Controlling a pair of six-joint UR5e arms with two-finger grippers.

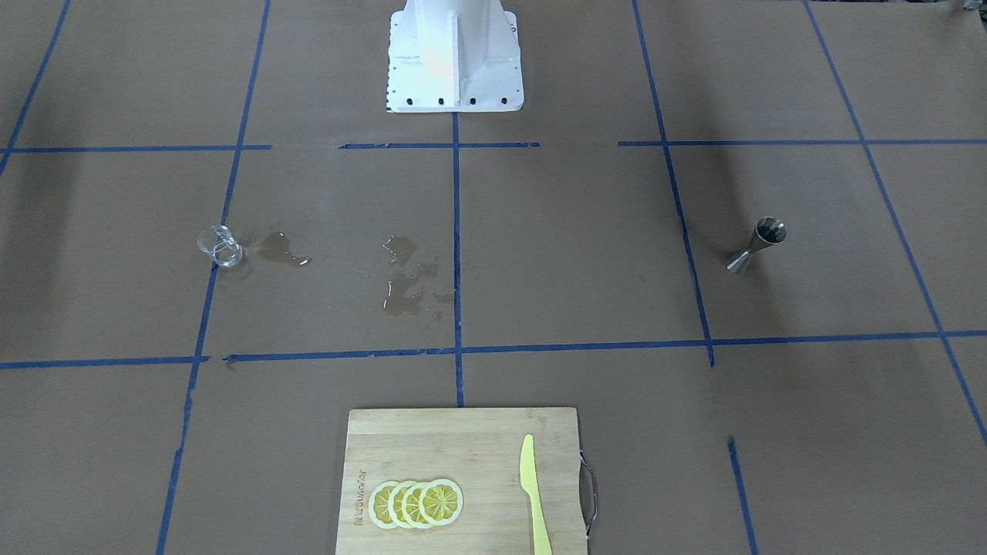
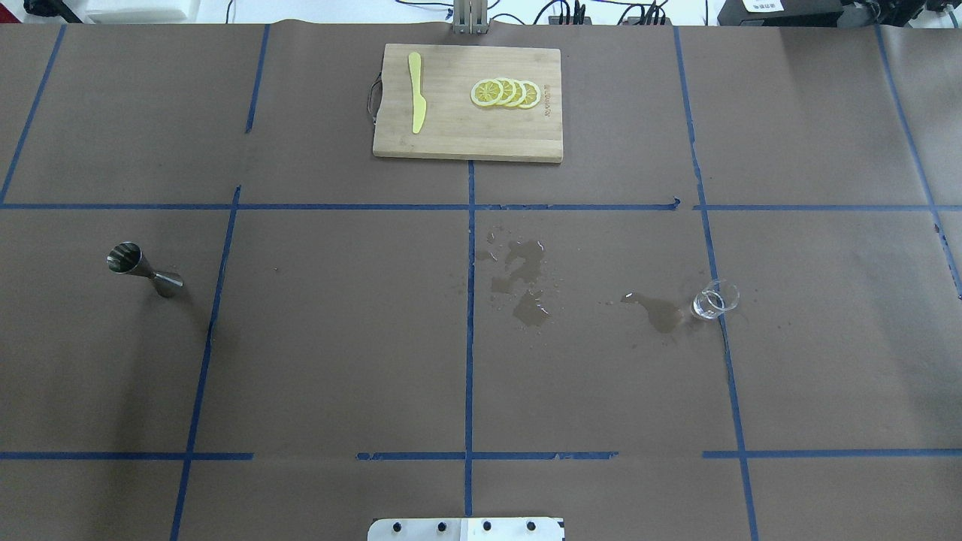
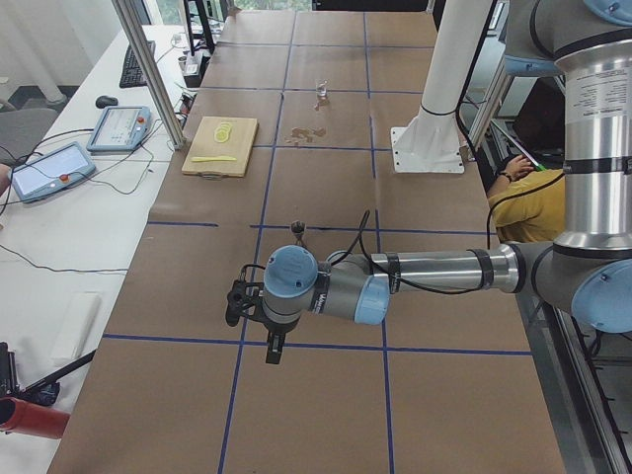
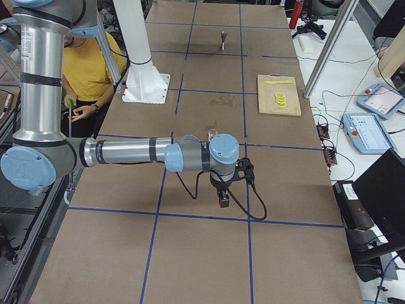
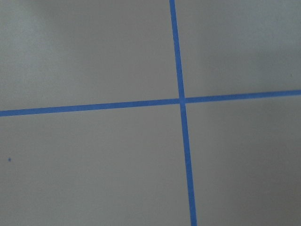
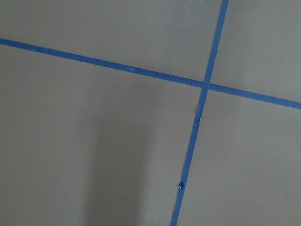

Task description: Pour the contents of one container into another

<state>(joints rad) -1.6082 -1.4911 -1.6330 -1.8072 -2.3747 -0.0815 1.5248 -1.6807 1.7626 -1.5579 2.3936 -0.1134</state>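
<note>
The clear glass tumbler (image 2: 715, 299) stands on the brown paper at the table's right side, but at the left in the front-facing view (image 1: 221, 247), with a wet patch (image 2: 660, 312) beside it. The steel jigger (image 2: 143, 269) stands upright far off at the left (image 1: 757, 247). Neither gripper appears in the overhead or front-facing views. In the exterior left view my left gripper (image 3: 272, 351) hangs over bare paper, on the near side of the jigger (image 3: 299, 230). In the exterior right view my right gripper (image 4: 223, 199) hangs near the tumbler (image 4: 212, 133). I cannot tell if either is open or shut. Both wrist views show only paper and blue tape.
A larger spill (image 2: 522, 282) lies mid-table. A wooden cutting board (image 2: 451, 139) at the far edge carries lemon slices (image 2: 505, 92) and a yellow knife (image 2: 417, 101). The white robot base (image 1: 453, 58) stands on the robot's side. A person in yellow (image 4: 95, 69) sits behind the robot.
</note>
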